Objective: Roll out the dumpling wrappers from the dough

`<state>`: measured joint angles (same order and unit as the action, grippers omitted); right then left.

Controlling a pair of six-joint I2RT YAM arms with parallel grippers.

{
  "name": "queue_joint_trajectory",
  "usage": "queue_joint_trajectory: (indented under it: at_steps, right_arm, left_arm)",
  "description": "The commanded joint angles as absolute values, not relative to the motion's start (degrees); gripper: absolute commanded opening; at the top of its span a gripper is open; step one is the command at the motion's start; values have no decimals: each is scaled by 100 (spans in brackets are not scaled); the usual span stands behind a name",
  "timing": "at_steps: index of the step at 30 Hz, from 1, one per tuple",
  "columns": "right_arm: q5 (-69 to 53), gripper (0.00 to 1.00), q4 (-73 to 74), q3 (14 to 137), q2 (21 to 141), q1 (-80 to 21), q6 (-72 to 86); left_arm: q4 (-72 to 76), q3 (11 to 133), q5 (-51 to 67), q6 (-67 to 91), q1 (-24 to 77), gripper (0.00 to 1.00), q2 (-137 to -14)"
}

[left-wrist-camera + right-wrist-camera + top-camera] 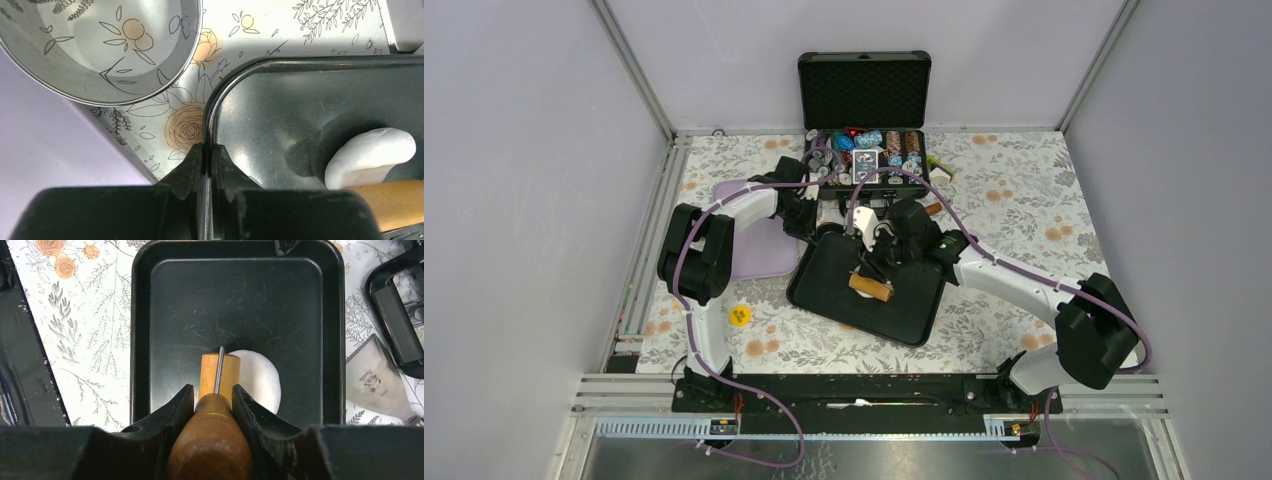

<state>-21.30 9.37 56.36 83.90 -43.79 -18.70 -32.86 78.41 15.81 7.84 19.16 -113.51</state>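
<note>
I'm seeing bare tray (225, 300) ahead of the right pincer (213, 392); dough (260, 377) is blocking just under its rolling pin (212, 371), scraper (372, 380) is sitting off to its right.

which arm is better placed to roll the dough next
Right. The right gripper holds the rolling pin, its roller against the dough in the tray. The left gripper is shut on the tray's rim.

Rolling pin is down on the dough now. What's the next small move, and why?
Probably have the right gripper roll the rolling pin slowly across the dough. It is a thick rounded pat in the black tray, the roller covers only one edge, and the left gripper pinches the tray's rim, likely steadying it.
</note>
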Motion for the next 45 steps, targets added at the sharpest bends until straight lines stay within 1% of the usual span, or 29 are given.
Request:
queue_joint_trajectory:
  at_steps: [1, 15, 28, 36, 39, 45]
  right_arm:
    - [-2095, 0, 762, 5363, 8542, -4571, -1932]
    - [-1480, 0, 788, 4722, 8774, -4632, -2170]
    - [-1815, 0, 1213, 4725, 9035, -4639, -2171]
    - [-1928, 0, 1188, 4644, 9081, -4641, -2132]
    - [-1880, 0, 1182, 4794, 8934, -4633, -2100]
    - [-1289, 0, 1181, 5748, 8121, -4620, -2143]
  left_arm:
    - [-3656, 7687, 1125, 835, 1978, 0, -11777]
    - [-3652, 7675, 1129, 831, 1978, 0, -11771]
    - [-3656, 7677, 1127, 835, 1978, 0, -11769]
    - [-3656, 7664, 1129, 835, 1978, 0, -11762]
    - [-3656, 7673, 1136, 835, 1978, 0, -11762]
    - [-3656, 7670, 1131, 831, 1978, 0, -11765]
